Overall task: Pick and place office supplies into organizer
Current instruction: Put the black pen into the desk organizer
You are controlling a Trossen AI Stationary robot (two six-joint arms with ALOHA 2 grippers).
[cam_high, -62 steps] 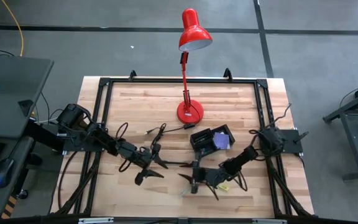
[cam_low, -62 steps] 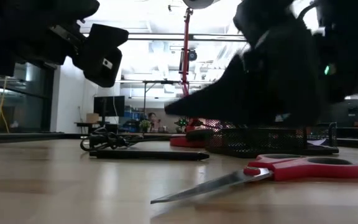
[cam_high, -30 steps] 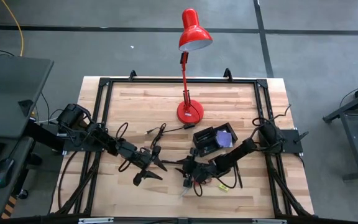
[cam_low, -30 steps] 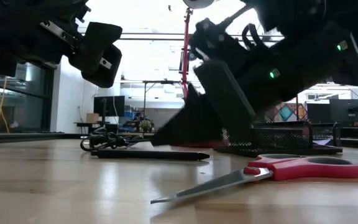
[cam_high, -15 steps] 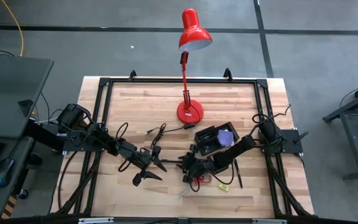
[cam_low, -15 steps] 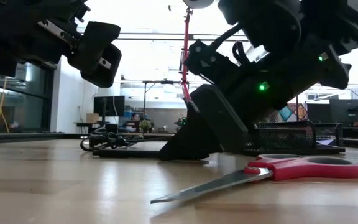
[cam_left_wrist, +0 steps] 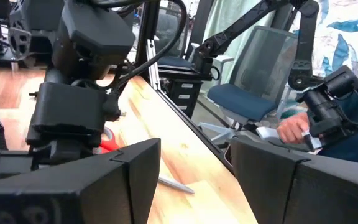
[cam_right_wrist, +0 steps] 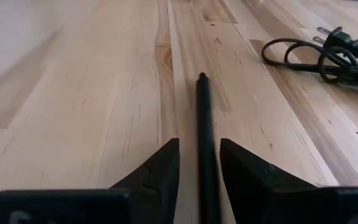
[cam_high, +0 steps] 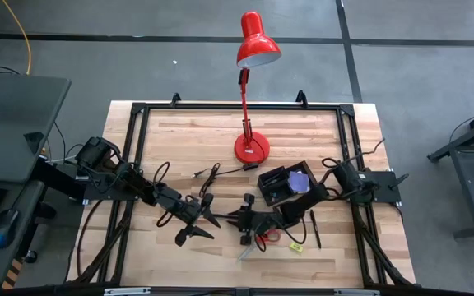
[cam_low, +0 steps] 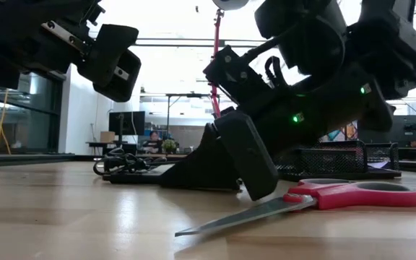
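A thin black pen [cam_right_wrist: 204, 124] lies flat on the wooden table, and my right gripper [cam_right_wrist: 199, 152] is low over its right end, open, with one finger on each side. In the high view this gripper [cam_high: 242, 220] sits at the table's middle front. Red-handled scissors [cam_low: 352, 195] lie flat just nearer the front edge. The black organizer [cam_high: 280, 187] stands behind them with a purple sticky-note pad [cam_high: 300, 182] in it. My left gripper [cam_high: 205, 220] hovers open to the pen's left, holding nothing. My right gripper straddles the pen's right end [cam_right_wrist: 206, 163], coming slanting down from the table's right with its fingers along the pen. A sliver of table shows between the pen and one finger [cam_right_wrist: 166, 163]. Whether the other finger touches the pen, I cannot tell.
A red desk lamp [cam_high: 252, 148] stands at the middle back, with a coiled black cable [cam_high: 212, 174] on its left. A second black pen [cam_high: 312, 228] and a small yellow-green piece [cam_high: 296, 247] lie right of the scissors. A black frame [cam_high: 138, 148] edges the table.
My right gripper has gone down and toward the table's left edge, tipping its nose lower, until its fingertips stand at the table around the pen. The pen and the scissors have stayed where they lay.
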